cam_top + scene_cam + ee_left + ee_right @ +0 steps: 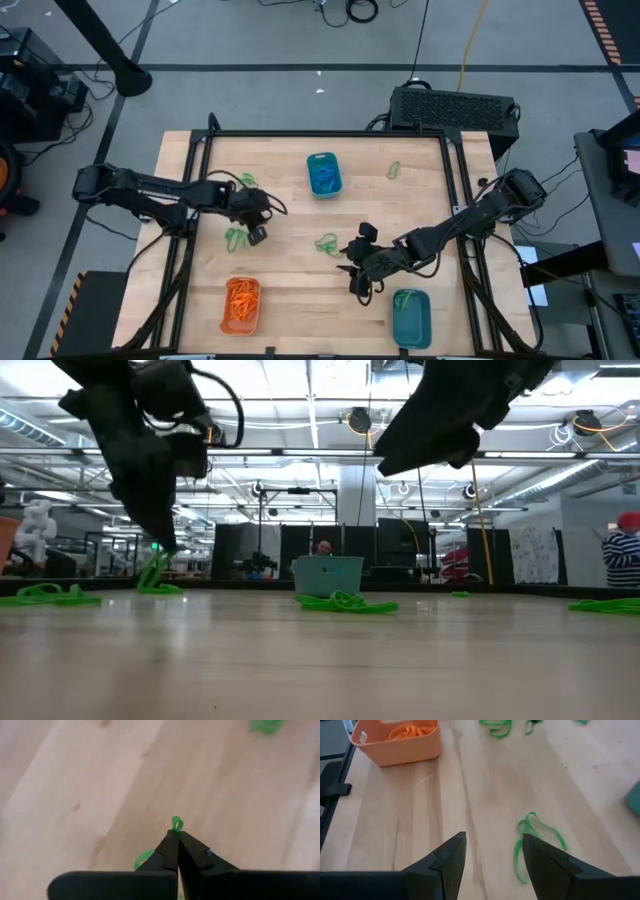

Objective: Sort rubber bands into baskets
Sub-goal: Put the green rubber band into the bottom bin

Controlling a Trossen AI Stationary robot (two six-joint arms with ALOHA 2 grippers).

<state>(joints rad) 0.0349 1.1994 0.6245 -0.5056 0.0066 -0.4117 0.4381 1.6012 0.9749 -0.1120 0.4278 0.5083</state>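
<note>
My left gripper (256, 233) is over the table's left half, shut on a green rubber band (176, 824). Other green rubber bands lie loose on the wood: one at mid-table (327, 242), one far left (247, 180), one far right (394, 170). My right gripper (350, 268) hangs open right of centre. In its wrist view the mid-table green band (536, 836) lies just ahead of its fingers, untouched. The far basket (323, 173) holds blue bands. The orange basket (240, 305) holds orange bands. A teal basket (411, 317) stands near right. My left gripper pinches a green rubber band between its two fingertips, slanting down from above. A small loop (176, 824) sticks out past the tips, and the rest (156, 572) hangs below the fingers. The band's lower end still touches the table.
A black frame (300, 133) runs along the table's edges. More green bands show in the low view at the left (45, 595) and the right (605, 605). Bare wood lies between the baskets. People stand in the room behind the table.
</note>
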